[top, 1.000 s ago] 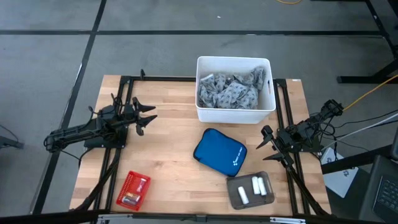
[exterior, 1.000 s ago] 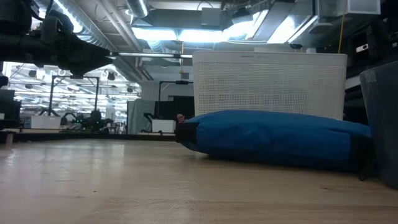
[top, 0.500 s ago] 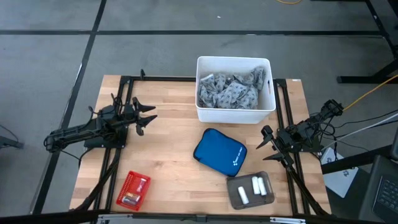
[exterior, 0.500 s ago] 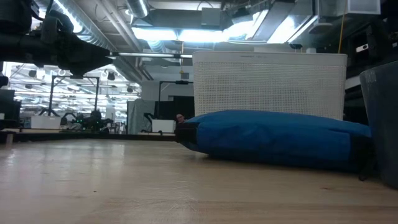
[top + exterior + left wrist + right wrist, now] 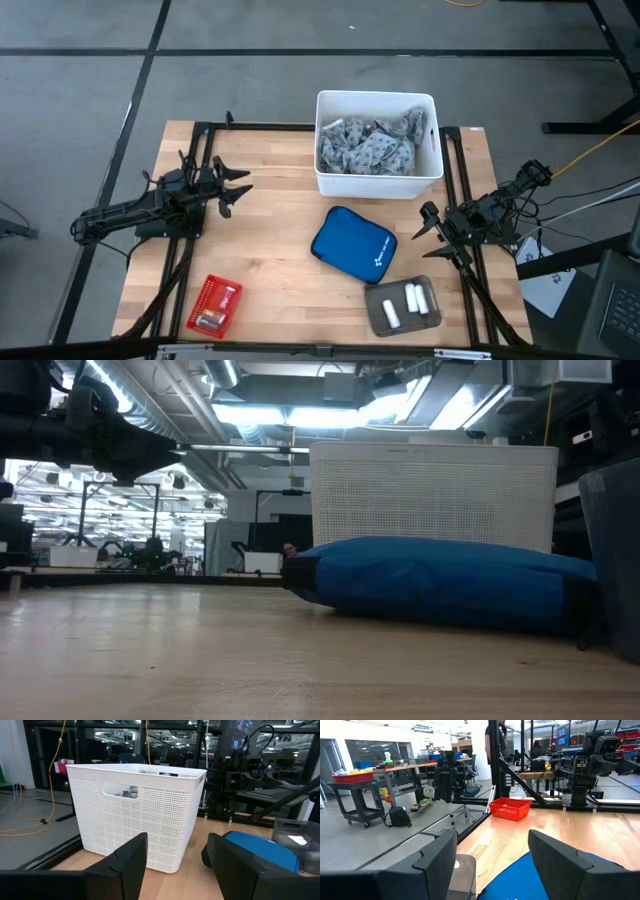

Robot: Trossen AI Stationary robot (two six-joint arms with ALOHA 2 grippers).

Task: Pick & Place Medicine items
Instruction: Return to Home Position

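Three white cylinder-shaped medicine items [image 5: 408,301] lie in a grey tray [image 5: 375,315] at the table's near right. A red basket [image 5: 213,304] at the near left holds a white item and small pinkish and yellowish bits; it also shows in the right wrist view [image 5: 509,809]. My left gripper [image 5: 240,189] is open and empty above the table's left side. My right gripper [image 5: 425,223] is open and empty at the table's right side, beside a blue pouch [image 5: 353,246].
A white perforated bin [image 5: 377,143] with grey patterned cloth stands at the far middle; it fills the left wrist view [image 5: 135,810]. The blue pouch lies in the table's middle, also in the low view [image 5: 440,582]. Bare wood lies between the pouch and the red basket.
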